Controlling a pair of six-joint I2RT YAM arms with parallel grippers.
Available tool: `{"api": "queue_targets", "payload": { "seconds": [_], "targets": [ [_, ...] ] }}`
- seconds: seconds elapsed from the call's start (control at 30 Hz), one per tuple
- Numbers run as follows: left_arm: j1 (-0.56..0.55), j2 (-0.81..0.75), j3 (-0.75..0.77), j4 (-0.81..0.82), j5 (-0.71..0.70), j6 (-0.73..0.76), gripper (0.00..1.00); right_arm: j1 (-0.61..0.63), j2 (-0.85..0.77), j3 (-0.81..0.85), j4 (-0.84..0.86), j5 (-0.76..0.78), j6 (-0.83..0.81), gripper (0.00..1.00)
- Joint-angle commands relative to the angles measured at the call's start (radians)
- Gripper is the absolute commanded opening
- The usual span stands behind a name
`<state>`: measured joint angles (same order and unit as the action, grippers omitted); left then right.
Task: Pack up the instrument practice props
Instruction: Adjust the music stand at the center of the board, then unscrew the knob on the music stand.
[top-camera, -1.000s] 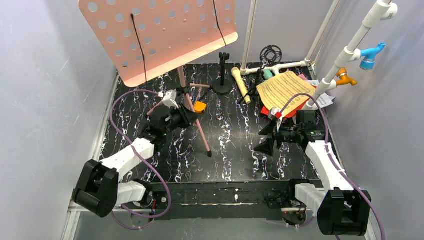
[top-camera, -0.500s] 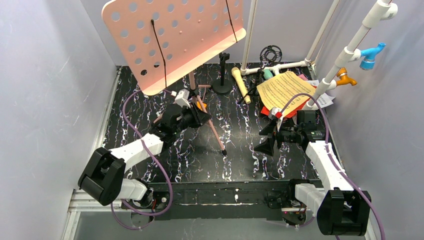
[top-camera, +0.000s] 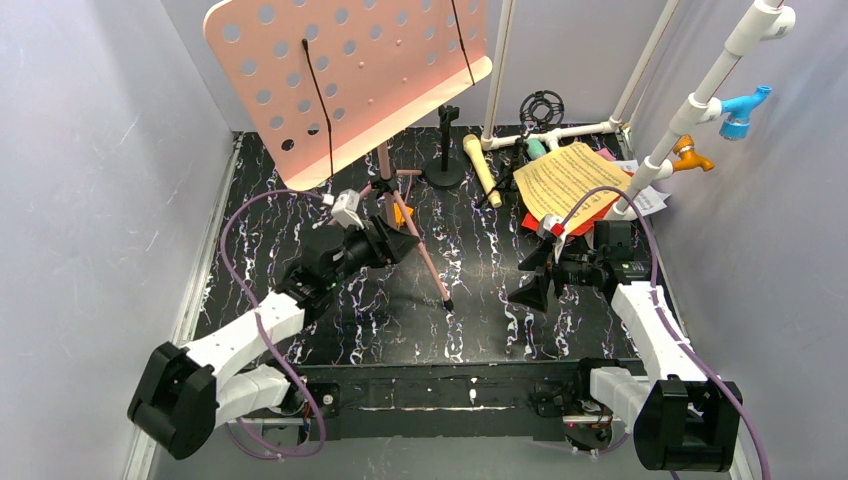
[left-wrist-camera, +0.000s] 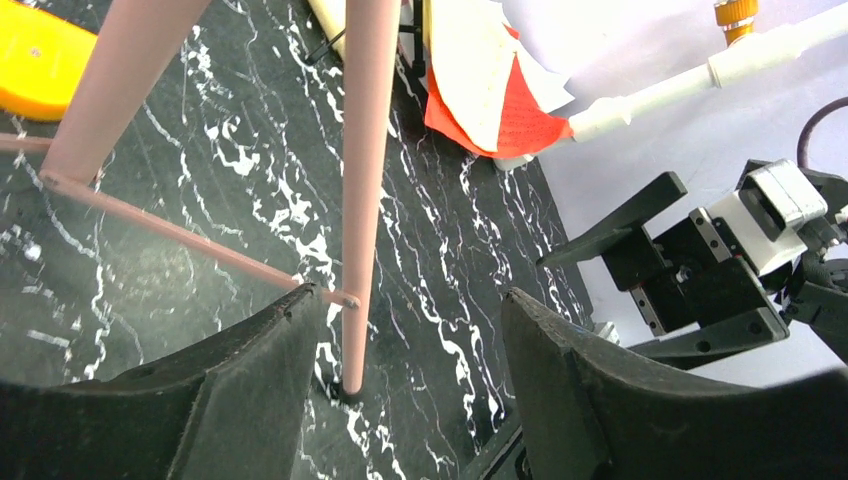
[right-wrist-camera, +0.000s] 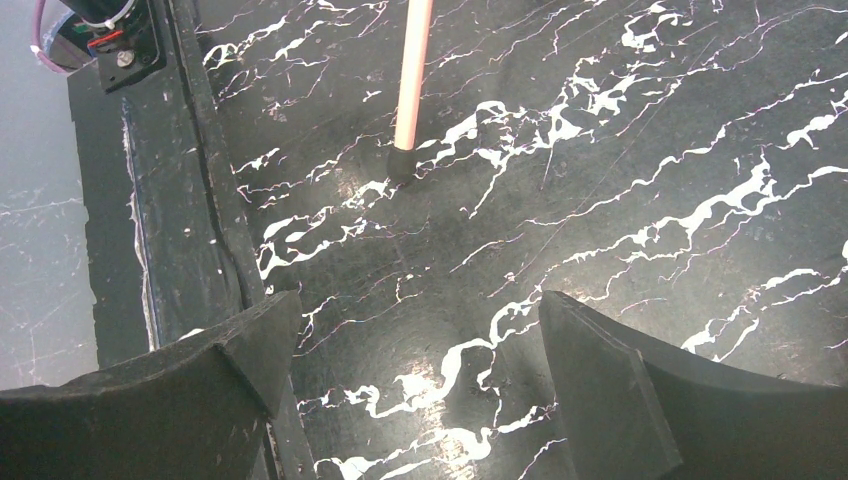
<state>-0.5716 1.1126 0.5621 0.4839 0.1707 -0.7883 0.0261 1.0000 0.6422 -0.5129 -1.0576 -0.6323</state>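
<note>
The pink perforated music board (top-camera: 340, 70) stands upright on its pink tripod legs (top-camera: 425, 258) at the back left. My left gripper (top-camera: 405, 243) is open beside the front leg. In the left wrist view that leg (left-wrist-camera: 358, 200) runs down close to the left finger without being clamped, and the gripper (left-wrist-camera: 410, 310) holds nothing. My right gripper (top-camera: 530, 285) hangs open over bare table, with the leg's foot (right-wrist-camera: 403, 162) ahead of its empty jaws (right-wrist-camera: 420, 330). Yellow and red music sheets (top-camera: 570, 180) lie at the back right, with a beige microphone (top-camera: 482, 170) and a teal microphone (top-camera: 537, 148) nearby.
A white pipe frame (top-camera: 690, 105) with blue and orange fittings rises at the back right. A black stand (top-camera: 445, 150) is behind the tripod. A small orange object (top-camera: 401, 212) lies under the tripod. Grey walls close in on both sides, and the table's front edge (right-wrist-camera: 190, 200) is near.
The left gripper carried the stand to the right, then opened, let go of the tripod leg and drew back a little. The right arm has not moved.
</note>
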Motion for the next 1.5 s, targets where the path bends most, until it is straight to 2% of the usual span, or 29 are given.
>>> {"api": "queue_targets", "payload": {
  "seconds": [0.0,0.2,0.37,0.5,0.73,0.87,1.03,1.47],
  "targets": [
    [0.007,-0.125,-0.060,-0.082,-0.028,0.066,0.67,-0.009,-0.015,-0.005,0.020,-0.021,-0.007,0.98],
    [0.019,-0.295,-0.139,-0.126,-0.065,0.214,0.79,-0.012,-0.012,-0.006,0.020,-0.022,-0.007,0.98],
    [0.025,-0.402,-0.173,-0.125,-0.154,0.373,0.85,-0.014,-0.009,-0.005,0.020,-0.021,-0.007,0.98],
    [0.042,-0.417,-0.163,-0.119,-0.207,0.476,0.85,-0.017,-0.008,-0.006,0.020,-0.021,-0.007,0.99],
    [0.116,-0.326,-0.133,0.000,-0.129,0.499,0.84,-0.017,-0.007,-0.006,0.020,-0.021,-0.008,0.98],
    [0.135,-0.256,-0.091,0.072,-0.119,0.494,0.82,-0.017,-0.007,-0.006,0.020,-0.019,-0.008,0.98],
    [0.141,-0.180,-0.022,0.094,-0.108,0.491,0.68,-0.017,-0.010,-0.007,0.019,-0.018,-0.010,0.98],
    [0.148,-0.049,0.074,0.141,-0.097,0.509,0.59,-0.017,-0.013,-0.007,0.019,-0.018,-0.010,0.98]
  ]
}}
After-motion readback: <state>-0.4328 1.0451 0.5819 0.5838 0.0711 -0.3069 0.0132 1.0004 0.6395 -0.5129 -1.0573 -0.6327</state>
